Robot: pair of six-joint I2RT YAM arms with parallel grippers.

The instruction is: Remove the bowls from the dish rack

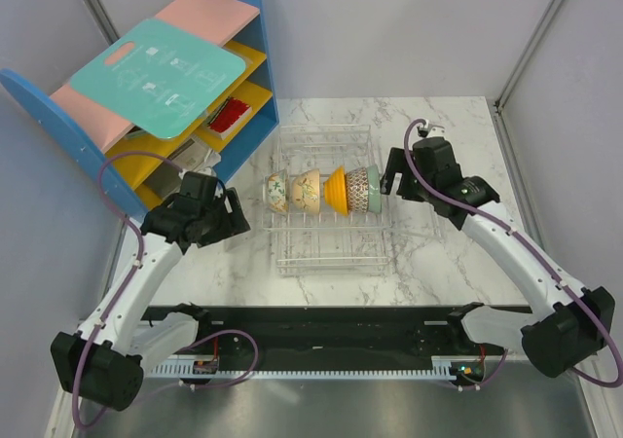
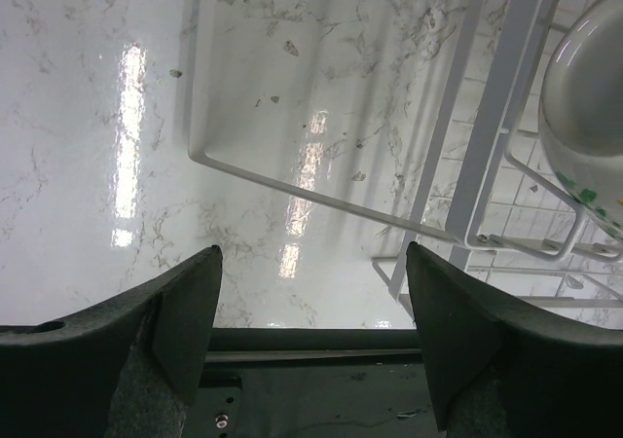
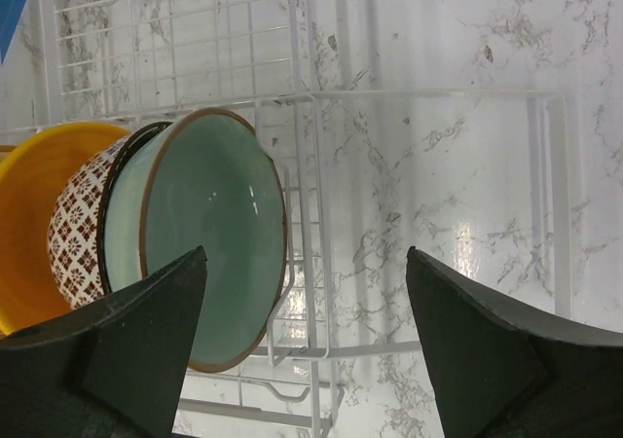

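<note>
The white wire dish rack (image 1: 326, 248) stands mid-table with a row of bowls set on edge: two cream floral ones (image 1: 277, 193) (image 1: 307, 191), an orange one (image 1: 336, 192), a mesh-patterned one (image 1: 358, 190) and a mint one (image 1: 374, 189). My left gripper (image 1: 238, 216) hovers open just left of the rack. In its wrist view the left gripper (image 2: 311, 253) has bare marble between its fingers, and a floral bowl (image 2: 589, 117) shows at the right edge. My right gripper (image 1: 389, 177) is open beside the rack's right end. The right wrist view has the right gripper (image 3: 305, 253) facing the mint bowl (image 3: 209, 234), empty.
A blue-and-yellow shelf unit (image 1: 200, 117) stands at the back left with a teal cutting board (image 1: 161, 73) on top and a red item (image 1: 231, 115) inside. Grey walls close in the marble table (image 1: 448, 253) on three sides.
</note>
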